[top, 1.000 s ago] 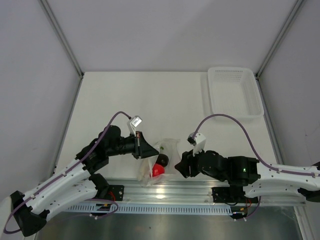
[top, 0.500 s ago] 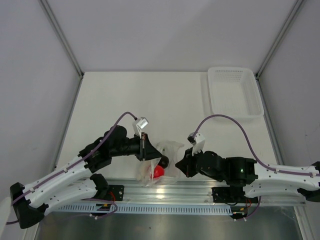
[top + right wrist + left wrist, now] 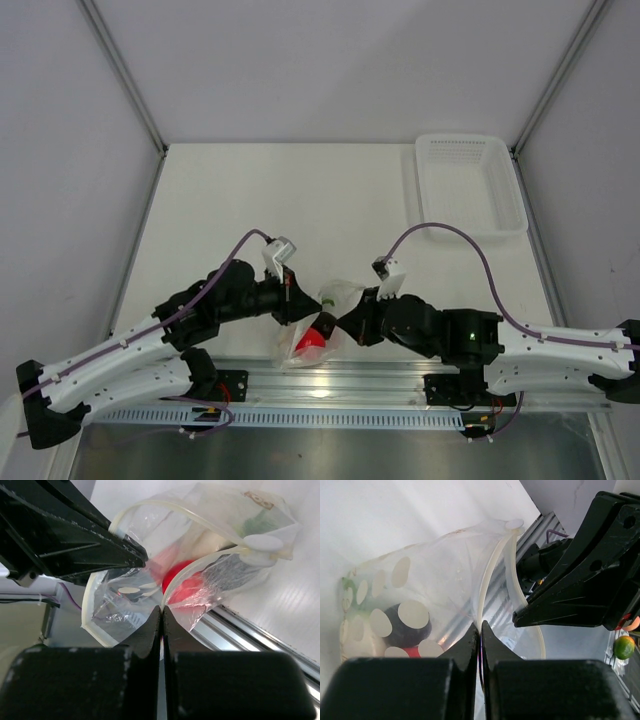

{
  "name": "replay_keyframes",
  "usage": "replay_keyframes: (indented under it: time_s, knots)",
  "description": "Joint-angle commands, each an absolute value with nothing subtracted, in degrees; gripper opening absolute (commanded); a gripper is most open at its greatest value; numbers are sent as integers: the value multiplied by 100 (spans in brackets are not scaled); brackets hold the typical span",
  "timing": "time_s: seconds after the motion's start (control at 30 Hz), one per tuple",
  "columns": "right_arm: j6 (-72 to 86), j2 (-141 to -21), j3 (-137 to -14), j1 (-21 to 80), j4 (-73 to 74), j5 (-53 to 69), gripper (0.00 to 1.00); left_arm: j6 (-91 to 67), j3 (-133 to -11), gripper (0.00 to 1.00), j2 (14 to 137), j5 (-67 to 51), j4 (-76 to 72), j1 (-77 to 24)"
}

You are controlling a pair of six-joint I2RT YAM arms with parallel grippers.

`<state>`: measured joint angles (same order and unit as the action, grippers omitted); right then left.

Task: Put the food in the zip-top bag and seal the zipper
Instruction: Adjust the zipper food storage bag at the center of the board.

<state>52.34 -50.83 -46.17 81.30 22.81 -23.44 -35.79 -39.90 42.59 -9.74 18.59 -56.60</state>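
1. Moved since a second ago: the two grippers have drawn closer over the near edge of the table [image 3: 300,200]. The right one has slid left, and the bag [image 3: 338,296] now bunches between them.
2. Left gripper [image 3: 480,630]: fingers pressed together, pinching one lip of the bag's mouth. Purpose, as judged: to anchor that lip.
3. Right gripper [image 3: 161,615]: fingers likewise together, nipping the other lip just beside the left gripper. Purpose, as judged: to bring both lips into line for pressing.
4. Bag: clear and crinkled, at the near table edge and partly over the metal rail [image 3: 330,380]. It is held by its mouth, with the body hanging or resting below; which of the two cannot be told.
5. Tomato [image 3: 182,587]: red, inside the bag, low in the pouch.
6. Ball [image 3: 400,630]: dark, inside the bag, touching the tomato.
7. Radish [image 3: 212,542]: white with green leaves, inside the bag at the far corner. All three foods are loaded, so the placing step looks complete.
8. Zipper [image 3: 486,582]: pale strip along the mouth. Its two sides bow apart into an open loop, so it is not yet sealed. The strips probably need to meet flat before any pinch is run along them.
9. Basket [image 3: 468,182]: white, ribbed, at the far right corner, well apart from the work.
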Motion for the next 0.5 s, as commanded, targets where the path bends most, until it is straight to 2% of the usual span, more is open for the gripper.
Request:
replay_keyframes:
  time_s: [0.0,0.1,0.13,0.23,0.47]
  knots:
    - [5712,-5080,-4922,8086,1943,-2627,0,-3323,-3894,6,4087,-782,1705,-5757]
    - [5897,-5036,-4922,8077,1907,-2724,0,-3279,-3815,19,4017,-870,1609,-5818]
    - [5932,-5027,-4913,8068,1890,-2751,0,-3261,-3814,28,4017,-861,1574,-5844]
    - [6073,-4992,-4922,8060,1890,-2882,0,-3173,-3788,40,3990,-853,1538,-5950]
    - [6433,-4957,-4922,8024,2030,-3137,0,-2997,-3762,59,3850,-800,1521,-6135]
